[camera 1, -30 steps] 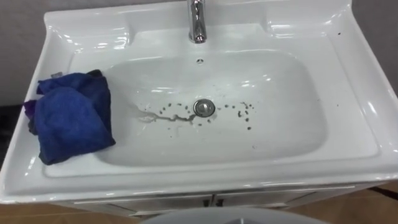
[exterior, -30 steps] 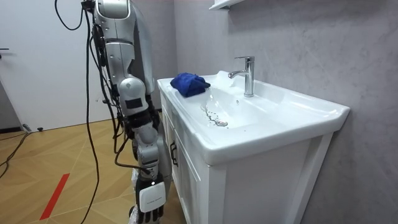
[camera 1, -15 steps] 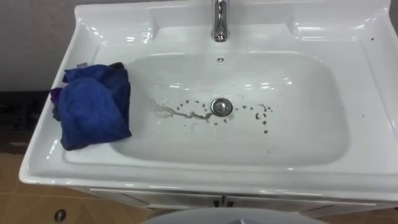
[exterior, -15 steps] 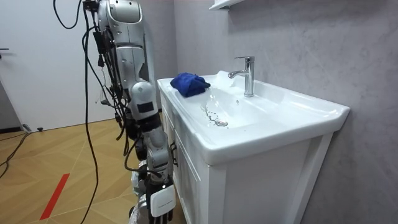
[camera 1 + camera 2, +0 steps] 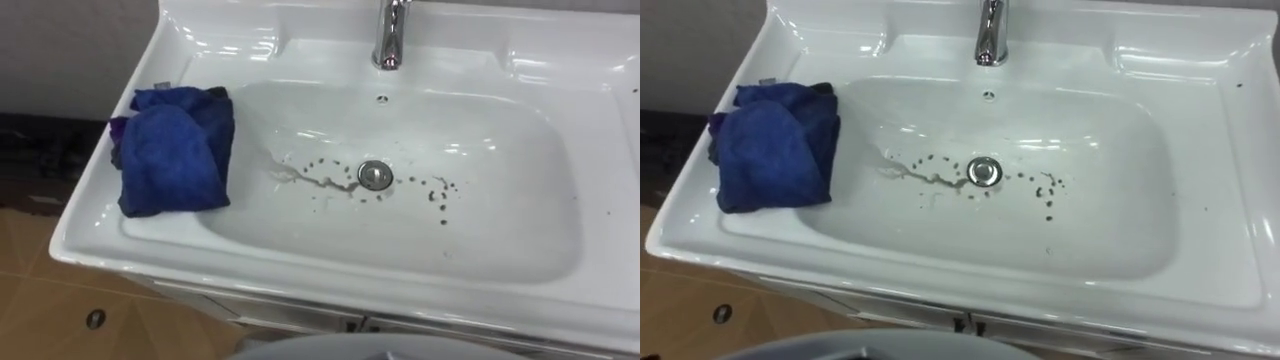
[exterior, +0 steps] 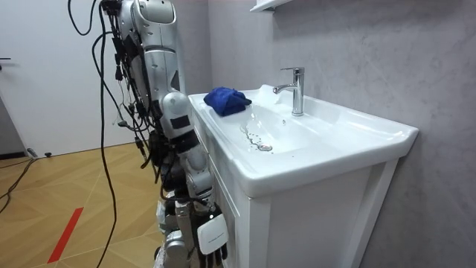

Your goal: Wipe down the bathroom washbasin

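One blue cloth lies bunched on the basin rim, well above the hanging right hand; its grip cannot be told.

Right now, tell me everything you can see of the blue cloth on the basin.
The blue cloth is deep blue and looks soft and fuzzy, like microfibre. It is bunched and loosely folded into a rumpled heap, with a darker purplish edge at its outer side. It lies on the left ledge of the white basin, with its inner edge hanging slightly over the slope into the bowl. Only the basin touches it.
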Tool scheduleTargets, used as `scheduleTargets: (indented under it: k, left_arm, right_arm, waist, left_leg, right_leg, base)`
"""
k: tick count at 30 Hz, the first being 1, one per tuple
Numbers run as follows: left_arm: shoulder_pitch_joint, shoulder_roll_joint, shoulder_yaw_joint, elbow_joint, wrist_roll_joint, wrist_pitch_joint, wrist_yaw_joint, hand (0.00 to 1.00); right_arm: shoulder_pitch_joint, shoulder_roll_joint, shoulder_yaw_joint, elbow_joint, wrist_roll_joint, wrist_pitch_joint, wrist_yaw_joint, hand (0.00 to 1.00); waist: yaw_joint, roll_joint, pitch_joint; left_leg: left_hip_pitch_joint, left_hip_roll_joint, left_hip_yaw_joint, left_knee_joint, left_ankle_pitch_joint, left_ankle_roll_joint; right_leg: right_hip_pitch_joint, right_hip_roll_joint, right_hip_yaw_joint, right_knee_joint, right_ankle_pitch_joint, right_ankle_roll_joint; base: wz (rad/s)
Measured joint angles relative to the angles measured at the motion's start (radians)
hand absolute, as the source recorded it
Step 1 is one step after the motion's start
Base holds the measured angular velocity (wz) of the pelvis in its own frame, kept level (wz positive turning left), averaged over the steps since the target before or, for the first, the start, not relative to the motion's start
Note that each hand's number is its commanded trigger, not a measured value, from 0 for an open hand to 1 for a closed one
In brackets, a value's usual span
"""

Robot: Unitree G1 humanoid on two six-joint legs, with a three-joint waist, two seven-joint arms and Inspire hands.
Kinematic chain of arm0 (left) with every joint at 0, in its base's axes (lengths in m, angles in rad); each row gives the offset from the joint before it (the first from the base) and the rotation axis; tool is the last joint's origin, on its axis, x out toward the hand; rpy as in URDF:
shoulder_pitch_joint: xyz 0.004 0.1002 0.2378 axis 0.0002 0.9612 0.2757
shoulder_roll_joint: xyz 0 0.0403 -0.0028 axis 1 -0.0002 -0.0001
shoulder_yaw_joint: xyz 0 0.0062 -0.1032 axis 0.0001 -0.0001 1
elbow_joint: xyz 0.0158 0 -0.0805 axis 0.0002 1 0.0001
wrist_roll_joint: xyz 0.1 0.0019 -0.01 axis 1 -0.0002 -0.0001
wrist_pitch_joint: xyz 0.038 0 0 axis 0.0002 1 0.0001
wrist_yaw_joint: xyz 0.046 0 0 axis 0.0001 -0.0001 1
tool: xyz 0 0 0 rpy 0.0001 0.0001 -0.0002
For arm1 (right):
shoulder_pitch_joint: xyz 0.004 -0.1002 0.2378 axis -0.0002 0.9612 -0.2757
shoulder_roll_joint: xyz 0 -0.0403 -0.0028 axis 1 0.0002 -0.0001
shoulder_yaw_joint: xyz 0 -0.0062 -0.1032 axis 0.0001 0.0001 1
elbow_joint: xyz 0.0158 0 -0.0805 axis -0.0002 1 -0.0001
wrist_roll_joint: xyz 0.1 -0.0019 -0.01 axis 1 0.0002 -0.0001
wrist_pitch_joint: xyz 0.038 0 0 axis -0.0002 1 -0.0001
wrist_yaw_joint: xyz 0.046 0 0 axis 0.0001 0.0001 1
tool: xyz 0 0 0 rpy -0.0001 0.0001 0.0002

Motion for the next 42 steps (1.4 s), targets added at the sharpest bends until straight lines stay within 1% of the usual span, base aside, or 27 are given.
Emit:
scheduleTargets:
  k: [1, 2, 3, 4, 5, 6, 8, 9, 11, 13, 14, 18, 20, 22, 24, 27, 30, 31, 32, 33, 34, 35, 36, 38, 40, 41, 42]
  left_arm:
    - [-0.001, 0.008, 0.006, -0.026, 0.002, -0.003, 0.012, 0.0]
    - [-0.006, 0.02, 0.021, -0.059, 0.003, -0.025, 0.034, 0.0]
    - [-0.008, 0.026, 0.028, -0.074, 0.003, -0.034, 0.045, 0.0]
    - [-0.006, 0.043, 0.029, -0.1, 0.004, -0.043, 0.063, 0.0]
    - [-0.009, 0.057, 0.036, -0.126, 0.017, -0.047, 0.078, 0.0]
    - [-0.01, 0.069, 0.047, -0.159, 0.026, -0.049, 0.096, 0.0]
    - [-0.022, 0.079, 0.077, -0.219, 0.039, -0.06, 0.121, 0.0]
    - [-0.022, 0.081, 0.085, -0.247, 0.042, -0.061, 0.128, 0.0]
    - [-0.036, 0.094, 0.101, -0.31, 0.086, -0.082, 0.155, 0.0]
    - [-0.046, 0.109, 0.103, -0.325, 0.119, -0.093, 0.166, 0.0]
    - [-0.053, 0.113, 0.104, -0.346, 0.142, -0.097, 0.17, 0.0]
    - [-0.086, 0.116, 0.104, -0.406, 0.195, -0.109, 0.177, 0.0]
    - [-0.089, 0.117, 0.104, -0.446, 0.259, -0.118, 0.177, 0.0]
    - [-0.09, 0.121, 0.104, -0.484, 0.288, -0.127, 0.169, 0.0]
    - [-0.099, 0.139, 0.099, -0.531, 0.345, -0.138, 0.159, 0.0]
    - [-0.098, 0.141, 0.089, -0.583, 0.399, -0.154, 0.148, 0.0]
    - [-0.087, 0.14, 0.057, -0.634, 0.488, -0.155, 0.137, 0.0]
    - [-0.087, 0.14, 0.051, -0.641, 0.504, -0.155, 0.136, 0.0]
    - [-0.087, 0.14, 0.038, -0.657, 0.542, -0.155, 0.134, 0.0]
    - [-0.087, 0.14, 0.027, -0.665, 0.558, -0.155, 0.133, 0.0]
    - [-0.088, 0.138, -0.004, -0.682, 0.584, -0.156, 0.13, 0.0]
    - [-0.088, 0.135, -0.043, -0.693, 0.611, -0.158, 0.12, 0.0]
    - [-0.084, 0.131, -0.079, -0.694, 0.63, -0.169, 0.1, 0.0]
    - [-0.078, 0.122, -0.128, -0.694, 0.641, -0.176, 0.069, 0.0]
    - [-0.078, 0.117, -0.173, -0.694, 0.647, -0.176, 0.035, 0.0]
    - [-0.077, 0.117, -0.2, -0.694, 0.647, -0.176, 0.021, 0.0]
    - [-0.077, 0.117, -0.213, -0.694, 0.647, -0.176, 0.015, 0.0]
  right_arm:
    - [0.005, -0.003, -0.007, -0.01, 0.0, -0.001, 0.0, 0.0]
    - [0.012, -0.012, -0.02, -0.024, 0.0, -0.005, 0.001, 0.0]
    - [0.012, -0.016, -0.023, -0.026, 0.0, -0.01, 0.002, 0.0]
    - [0.018, -0.025, -0.027, -0.034, 0.003, -0.018, 0.002, 0.0]
    - [0.029, -0.035, -0.026, -0.054, 0.003, -0.021, 0.009, 0.0]
    - [0.037, -0.039, -0.026, -0.064, 0.003, -0.024, 0.012, 0.0]
    - [0.047, -0.038, -0.027, -0.068, 0.003, -0.03, 0.011, 0.0]
    - [0.049, -0.038, -0.027, -0.067, 0.003, -0.033, 0.011, 0.0]
    - [0.057, -0.038, -0.026, -0.067, -0.003, -0.037, 0.01, 0.0]
    - [0.067, -0.039, -0.026, -0.068, -0.001, -0.048, 0.01, 0.0]
    - [0.068, -0.038, -0.026, -0.067, -0.002, -0.057, 0.01, 0.0]
    - [0.087, -0.034, -0.026, -0.06, -0.003, -0.064, 0.017, 0.0]
    - [0.089, -0.034, -0.027, -0.06, -0.007, -0.068, 0.023, 0.0]
    - [0.089, -0.034, -0.027, -0.057, -0.007, -0.078, 0.03, 0.0]
    - [0.097, -0.034, -0.021, -0.043, -0.007, -0.091, 0.044, 0.0]
    - [0.096, -0.031, -0.015, -0.029, -0.016, -0.101, 0.054, 0.0]
    - [0.096, -0.029, -0.022, -0.01, -0.015, -0.103, 0.069, 0.0]
    - [0.096, -0.027, -0.027, -0.005, -0.015, -0.104, 0.068, 0.0]
    - [0.096, -0.024, -0.028, -0.002, -0.015, -0.104, 0.068, 0.0]
    - [0.096, -0.024, -0.027, -0.002, -0.015, -0.104, 0.068, 0.0]
    - [0.097, -0.023, -0.027, -0.002, -0.017, -0.104, 0.069, 0.0]
    - [0.097, -0.022, -0.026, -0.003, -0.021, -0.104, 0.074, 0.0]
    - [0.096, -0.022, -0.026, -0.005, -0.026, -0.106, 0.079, 0.0]
    - [0.093, -0.021, -0.026, -0.006, -0.037, -0.111, 0.092, 0.0]
    - [0.092, -0.021, -0.026, -0.007, -0.04, -0.111, 0.105, 0.0]
    - [0.09, -0.021, -0.026, -0.006, -0.038, -0.111, 0.112, 0.0]
    - [0.091, -0.021, -0.026, -0.006, -0.037, -0.111, 0.113, 0.0]
  waist:
    - [0.001, 0.004, -0.0005]
    - [0.004, 0.015, -0.0008]
    - [0.003, 0.021, -0.0009]
    - [0.005, 0.033, -0.0017]
    - [0.004, 0.045, -0.0071]
    - [0.003, 0.045, -0.0013]
    - [0.001, 0.052, -0.0041]
    - [-0.002, 0.053, -0.0037]
    - [-0.005, 0.058, -0.0032]
    - [-0.006, 0.06, -0.003]
    - [-0.012, 0.059, -0.0023]
    - [-0.015, 0.057, -0.0006]
    - [-0.023, 0.058, 0.0001]
    - [-0.03, 0.06, 0.0014]
    - [-0.045, 0.057, 0.0067]
    - [-0.061, 0.055, 0.0134]
    - [-0.088, 0.046, 0.017]
    - [-0.092, 0.047, 0.019]
    - [-0.1, 0.04, 0.0183]
    - [-0.107, 0.039, 0.0185]
    - [-0.116, 0.034, 0.0207]
    - [-0.118, 0.032, 0.0224]
    - [-0.123, 0.031, 0.0228]
    - [-0.145, 0.028, 0.0228]
    - [-0.153, 0.023, 0.0234]
    - [-0.165, 0.021, 0.0238]
    - [-0.169, 0.018, 0.0239]
  left_leg:
    - [-0.001, 0.0, 0.0, 0.0, 0.0, 0.0]
    - [-0.002, -0.001, 0.0, -0.001, 0.0, 0.0]
    - [-0.002, -0.001, 0.0, -0.001, 0.0, 0.0]
    - [-0.003, -0.003, 0.001, -0.001, 0.0, 0.0]
    - [-0.007, -0.003, 0.001, -0.001, 0.0, 0.0]
    - [-0.007, -0.003, 0.001, -0.001, 0.0, 0.0]
    - [-0.006, -0.003, 0.0, -0.001, 0.0, 0.001]
    - [-0.006, -0.003, -0.001, -0.001, 0.0, 0.001]
    - [-0.004, -0.003, -0.001, -0.001, 0.0, 0.001]
    - [-0.002, -0.003, -0.001, -0.001, 0.0, 0.001]
    - [-0.003, -0.003, -0.004, -0.001, 0.0, 0.001]
    - [-0.002, -0.003, -0.002, -0.001, 0.0, 0.001]
    - [-0.001, -0.002, 0.005, -0.001, 0.0, 0.001]
    - [-0.001, -0.001, 0.005, -0.001, 0.0, 0.001]
    - [-0.001, -0.001, 0.006, -0.001, 0.0, 0.001]
    - [-0.001, -0.001, 0.013, -0.002, 0.0, 0.001]
    - [0.002, 0.0, 0.029, -0.009, 0.0, 0.001]
    - [0.002, 0.001, 0.029, -0.01, 0.0, 0.001]
    - [0.003, 0.001, 0.03, -0.009, 0.0, 0.001]
    - [0.004, 0.001, 0.031, -0.009, 0.0, 0.001]
    - [0.007, 0.001, 0.033, -0.011, 0.0, 0.001]
    - [0.012, 0.001, 0.036, -0.012, 0.0, 0.001]
    - [0.016, 0.001, 0.036, -0.012, 0.0, 0.001]
    - [0.02, 0.0, 0.037, -0.014, 0.0, 0.001]
    - [0.027, 0.001, 0.038, -0.018, 0.0, 0.001]
    - [0.032, 0.001, 0.037, -0.021, 0.0, 0.001]
    - [0.034, 0.001, 0.037, -0.023, 0.0, 0.001]
  right_leg:
    - [-0.003, 0.0, 0.0, 0.001, 0.0, 0.0]
    - [-0.006, -0.002, -0.003, 0.002, 0.001, 0.001]
    - [-0.007, -0.003, -0.004, 0.002, 0.001, 0.001]
    - [-0.011, -0.005, -0.003, 0.003, 0.001, 0.001]
    - [-0.022, -0.004, 0.008, 0.008, 0.001, 0.001]
    - [-0.026, -0.005, 0.009, 0.013, 0.001, 0.001]
    - [-0.025, -0.005, 0.008, 0.016, 0.001, 0.001]
    - [-0.025, -0.006, 0.007, 0.016, 0.001, 0.001]
    - [-0.024, -0.006, 0.008, 0.017, 0.0, 0.001]
    - [-0.023, -0.006, 0.01, 0.017, 0.0, 0.001]
    - [-0.023, -0.006, 0.01, 0.017, 0.001, 0.001]
    - [-0.024, -0.006, 0.014, 0.017, 0.001, 0.001]
    - [-0.025, -0.003, 0.03, 0.014, 0.001, 0.002]
    - [-0.025, -0.001, 0.035, 0.01, 0.001, 0.002]
    - [-0.023, 0.0, 0.035, 0.006, 0.002, 0.002]
    - [-0.02, 0.0, 0.037, 0.002, 0.003, 0.002]
    - [-0.021, 0.0, 0.039, 0.005, 0.003, 0.002]
    - [-0.021, 0.001, 0.041, 0.004, 0.003, 0.002]
    - [-0.022, 0.001, 0.042, 0.003, 0.003, 0.002]
    - [-0.021, 0.001, 0.042, 0.003, 0.003, 0.002]
    - [-0.02, 0.001, 0.045, 0.003, 0.004, 0.002]
    - [-0.02, 0.001, 0.06, 0.004, 0.004, 0.002]
    - [-0.019, 0.002, 0.065, 0.003, 0.004, 0.002]
    - [-0.011, 0.002, 0.068, 0.003, 0.004, 0.002]
    - [-0.01, 0.004, 0.08, 0.001, 0.004, 0.002]
    - [-0.005, 0.006, 0.084, -0.001, 0.004, 0.002]
    - [-0.003, 0.006, 0.084, -0.001, 0.004, 0.002]
  base:
    - [0.0]
    - [-0.03]
    - [-0.05]
    - [-0.1]
    - [-0.13]
    - [-0.1]
    - [-0.02]
    - [0.0]
    - [0.0]
    - [0.0]
    - [0.0]
    - [-0.01]
    - [-0.1]
    - [-0.07]
    - [-0.02]
    - [0.0]
    - [-0.03]
    - [-0.08]
    - [-0.1]
    - [-0.1]
    - [-0.15]
    - [-0.25]
    - [-0.25]
    - [-0.09]
    - [-0.14]
    - [-0.14]
    - [-0.06]
